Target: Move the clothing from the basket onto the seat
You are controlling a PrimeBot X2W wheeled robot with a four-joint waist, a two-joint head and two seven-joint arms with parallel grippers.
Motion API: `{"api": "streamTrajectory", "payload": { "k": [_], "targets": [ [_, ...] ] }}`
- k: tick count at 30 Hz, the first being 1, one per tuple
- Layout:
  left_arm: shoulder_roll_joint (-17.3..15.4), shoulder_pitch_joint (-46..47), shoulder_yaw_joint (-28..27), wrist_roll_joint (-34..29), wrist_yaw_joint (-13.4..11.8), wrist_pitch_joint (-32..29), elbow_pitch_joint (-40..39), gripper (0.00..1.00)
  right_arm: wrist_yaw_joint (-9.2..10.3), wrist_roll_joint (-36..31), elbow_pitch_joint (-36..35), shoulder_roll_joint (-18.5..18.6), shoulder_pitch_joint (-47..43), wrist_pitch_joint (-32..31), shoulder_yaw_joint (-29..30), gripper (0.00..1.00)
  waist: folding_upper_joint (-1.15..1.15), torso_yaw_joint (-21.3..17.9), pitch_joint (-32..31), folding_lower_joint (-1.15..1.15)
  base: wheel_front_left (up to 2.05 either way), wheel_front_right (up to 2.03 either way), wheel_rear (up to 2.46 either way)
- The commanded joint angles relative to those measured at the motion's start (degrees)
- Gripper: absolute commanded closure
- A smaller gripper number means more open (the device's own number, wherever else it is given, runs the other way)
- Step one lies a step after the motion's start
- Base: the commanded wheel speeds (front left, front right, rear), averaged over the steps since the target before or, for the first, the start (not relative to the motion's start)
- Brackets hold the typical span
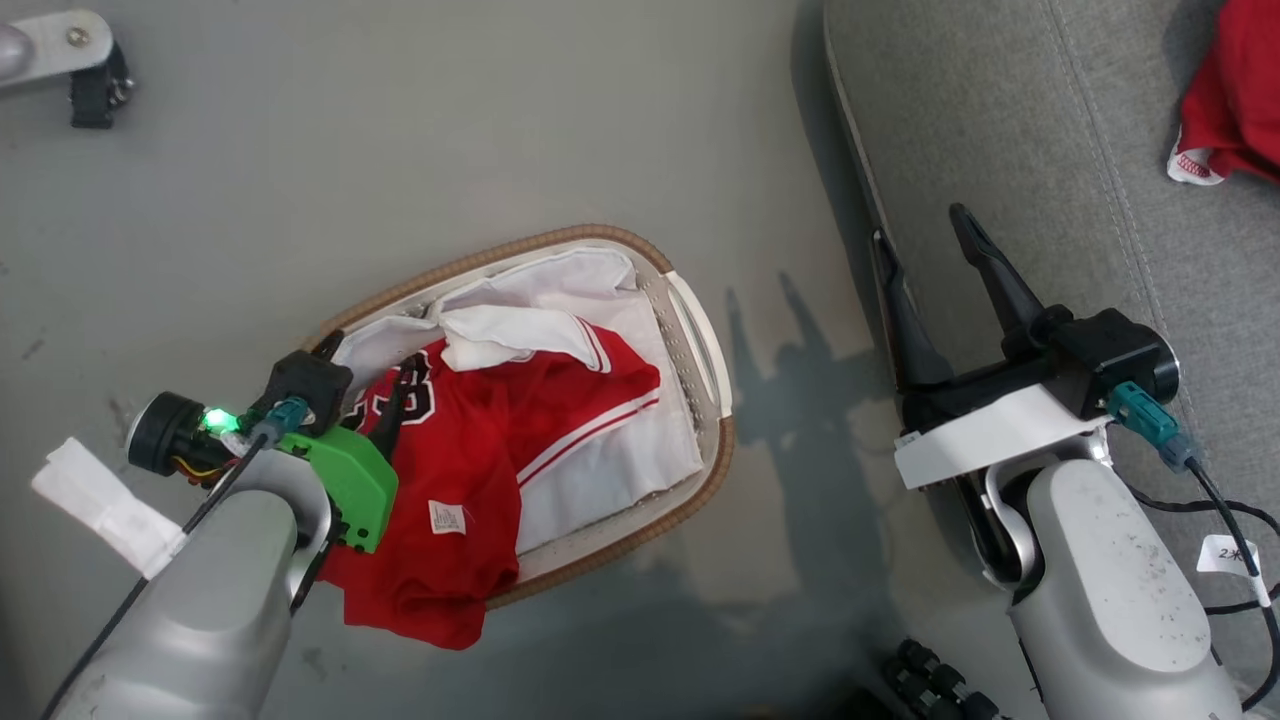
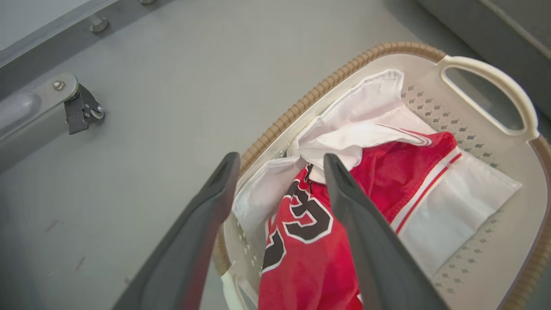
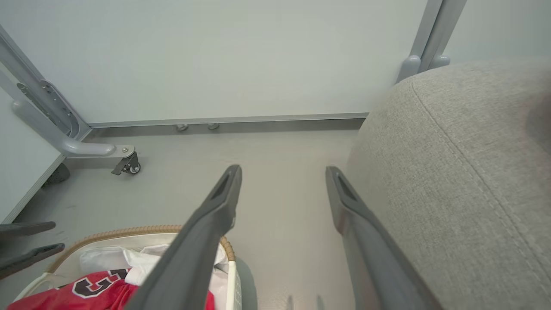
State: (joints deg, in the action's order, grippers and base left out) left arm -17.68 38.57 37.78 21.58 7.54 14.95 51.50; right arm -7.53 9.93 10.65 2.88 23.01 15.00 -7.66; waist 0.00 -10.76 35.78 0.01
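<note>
Grey forearms (image 1: 210,600), black cables (image 1: 1225,500); left pincer (image 2: 280,158) green bracket (image 1: 350,480); right pincer (image 1: 919,224) white plate (image 1: 990,435).

L gripper (image 2: 280,160) jaws apart, tilted down | R gripper (image 1: 918,225) jaws apart, pointing fwd

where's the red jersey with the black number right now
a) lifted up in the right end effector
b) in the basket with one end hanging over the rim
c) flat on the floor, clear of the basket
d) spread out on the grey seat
b: the red jersey lies in the basket, its lower end draped out over the brown rim.
</note>
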Motion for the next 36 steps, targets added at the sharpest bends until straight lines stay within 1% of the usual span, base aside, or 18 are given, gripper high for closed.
{"api": "streamTrajectory", "payload": {
  "k": [1,7,11,14,19,22,23,25,30,33,36],
  "targets": [
    [-0.2,2.5,2.0,0.5,-0.1,-0.3,1.2,0.00,0.08,0.5,-0.4,0.1,0.8,0.3,-0.2,0.00,0.00,-3.8,5.1,-0.01,0.00,0.00,0.00],
    [0.8,7.2,10.5,1.0,-0.1,-3.5,7.6,0.00,0.08,1.2,-1.0,0.1,0.1,0.3,-1.5,0.00,0.00,-4.5,7.3,-0.01,0.00,0.00,0.00],
    [1.7,10.2,14.5,0.1,-0.1,-6.8,11.5,0.00,0.08,1.1,-1.2,0.1,0.4,0.3,-2.0,0.00,0.00,-4.8,8.6,-0.01,0.00,0.00,0.00],
    [2.3,11.9,17.5,-1.5,-0.1,-10.9,15.0,0.00,0.08,1.3,-1.5,0.1,0.6,0.3,-2.6,0.00,0.00,-5.0,9.4,-0.01,0.00,0.00,0.00],
    [3.2,13.5,20.6,-3.4,-0.1,-15.7,19.2,0.00,0.08,1.8,-1.4,0.1,0.8,0.3,-3.4,0.00,0.00,-5.2,10.3,-0.01,0.00,0.00,0.00],
    [3.3,12.9,21.6,-3.5,-0.1,-17.4,20.2,0.00,0.08,1.9,-1.4,0.1,0.8,0.3,-3.9,0.00,0.00,-5.3,10.5,-0.01,0.00,0.00,0.00],
    [3.3,12.6,21.8,-3.2,-0.1,-17.9,20.4,0.20,0.08,2.0,-1.3,0.1,0.8,0.3,-3.9,0.00,0.00,-5.3,10.5,-0.01,0.00,0.00,0.00],
    [3.3,12.0,22.6,-2.8,-0.1,-18.4,20.6,1.00,0.08,2.2,-1.3,0.1,1.2,0.3,-4.1,0.00,0.00,-5.3,10.6,-0.01,0.00,0.00,0.00],
    [3.2,10.9,24.1,-1.2,-0.1,-18.3,20.0,1.00,0.08,1.8,-1.3,0.1,1.7,0.3,-3.8,0.00,0.00,-5.2,10.1,-0.01,0.00,0.00,0.00],
    [3.6,10.8,24.7,0.2,-0.1,-16.5,19.0,1.00,0.08,1.6,-1.0,0.1,2.0,0.3,-3.3,0.00,0.00,-4.8,8.9,-0.01,0.00,0.00,0.00],
    [3.9,10.5,25.8,0.2,-0.1,-14.1,18.5,1.00,0.08,1.6,-0.3,0.1,2.1,0.3,-2.9,0.00,0.00,-4.3,6.9,-0.01,0.00,0.00,0.00]
  ]
}}
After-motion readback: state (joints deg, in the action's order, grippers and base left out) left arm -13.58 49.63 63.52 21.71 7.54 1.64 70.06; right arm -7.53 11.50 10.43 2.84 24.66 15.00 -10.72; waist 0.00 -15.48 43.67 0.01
